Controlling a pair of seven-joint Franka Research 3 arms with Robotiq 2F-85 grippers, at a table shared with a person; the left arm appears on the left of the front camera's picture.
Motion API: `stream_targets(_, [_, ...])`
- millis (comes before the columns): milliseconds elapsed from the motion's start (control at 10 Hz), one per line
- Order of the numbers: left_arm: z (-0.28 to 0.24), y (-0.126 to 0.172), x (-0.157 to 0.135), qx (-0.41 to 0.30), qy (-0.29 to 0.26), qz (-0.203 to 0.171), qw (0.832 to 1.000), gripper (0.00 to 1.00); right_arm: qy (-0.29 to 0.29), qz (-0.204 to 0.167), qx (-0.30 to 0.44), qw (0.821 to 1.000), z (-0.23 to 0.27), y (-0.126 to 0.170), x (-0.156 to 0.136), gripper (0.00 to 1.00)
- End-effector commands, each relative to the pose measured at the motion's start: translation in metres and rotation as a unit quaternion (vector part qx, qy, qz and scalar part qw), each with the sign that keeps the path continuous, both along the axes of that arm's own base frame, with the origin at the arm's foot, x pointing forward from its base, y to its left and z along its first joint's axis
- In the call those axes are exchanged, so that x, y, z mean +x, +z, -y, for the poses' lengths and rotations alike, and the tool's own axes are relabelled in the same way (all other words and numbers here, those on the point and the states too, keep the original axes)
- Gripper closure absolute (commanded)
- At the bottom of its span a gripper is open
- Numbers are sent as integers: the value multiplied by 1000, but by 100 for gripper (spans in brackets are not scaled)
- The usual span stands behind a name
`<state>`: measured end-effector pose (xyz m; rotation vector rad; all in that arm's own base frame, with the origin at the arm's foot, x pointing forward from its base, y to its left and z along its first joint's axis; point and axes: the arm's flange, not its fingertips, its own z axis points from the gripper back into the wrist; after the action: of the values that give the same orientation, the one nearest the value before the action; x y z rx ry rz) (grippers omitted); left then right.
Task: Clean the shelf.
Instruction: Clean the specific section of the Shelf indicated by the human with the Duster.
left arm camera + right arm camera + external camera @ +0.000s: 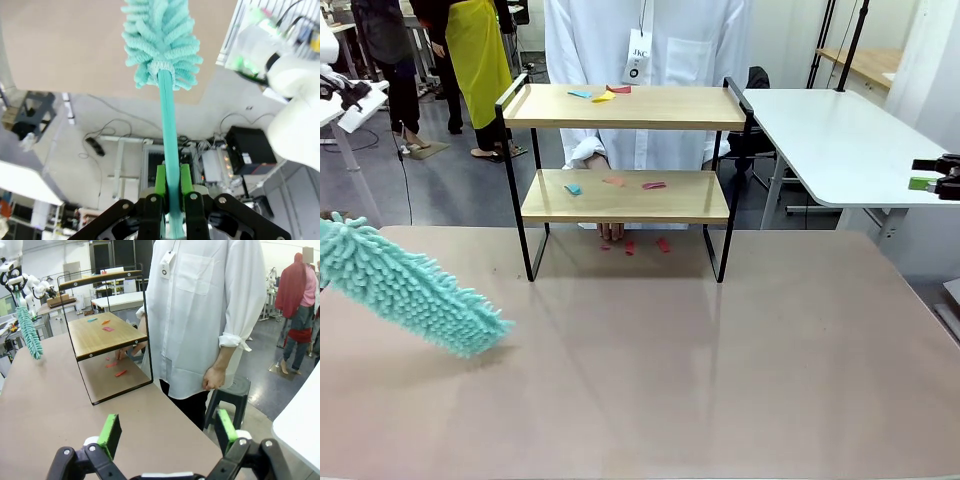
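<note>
Plainly, the left pincer [172,186] is clamped on the thin handle of the teal duster [162,40], well back from its fluffy head, so a sideways push could twist it loose. The right pincer [168,434] gapes empty. The shelf [620,107] stands at the far middle of the surface [720,380], with paper scraps [605,95] on both boards. Snagging a side rail might shove it toward the person's hand [612,232].
</note>
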<state>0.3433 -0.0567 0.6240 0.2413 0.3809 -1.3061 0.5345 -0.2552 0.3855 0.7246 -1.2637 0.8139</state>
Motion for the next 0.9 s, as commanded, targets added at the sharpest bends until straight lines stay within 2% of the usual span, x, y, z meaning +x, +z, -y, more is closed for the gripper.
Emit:
stream_targets(0, [4, -15, -15, -67, 40, 4, 997, 87, -1, 1, -2, 1000, -2, 2, 1, 0])
stream_targets(300, [23, -33, -40, -195, 87, 12, 977, 87, -1, 1, -2, 1000, -2, 2, 1, 0])
stream_targets(400, [31, -47, -54, -239, 106, 7, 965, 87, -1, 1, -2, 1000, -2, 2, 1, 0])
stream_targets(500, [51, -62, -56, -302, 113, -15, 946, 87, -1, 1, -2, 1000, -2, 2, 1, 0])
stream_targets(600, [77, -82, -70, -325, 142, -22, 935, 87, -1, 1, -2, 1000, -2, 2, 1, 0])
stream_targets(700, [90, -97, -87, -347, 194, 3, 917, 87, -1, 1, -2, 1000, -2, 2, 1, 0])
stream_targets(800, [103, -103, -90, -372, 228, 26, 899, 87, -1, 1, -2, 1000, -2, 2, 1, 0])
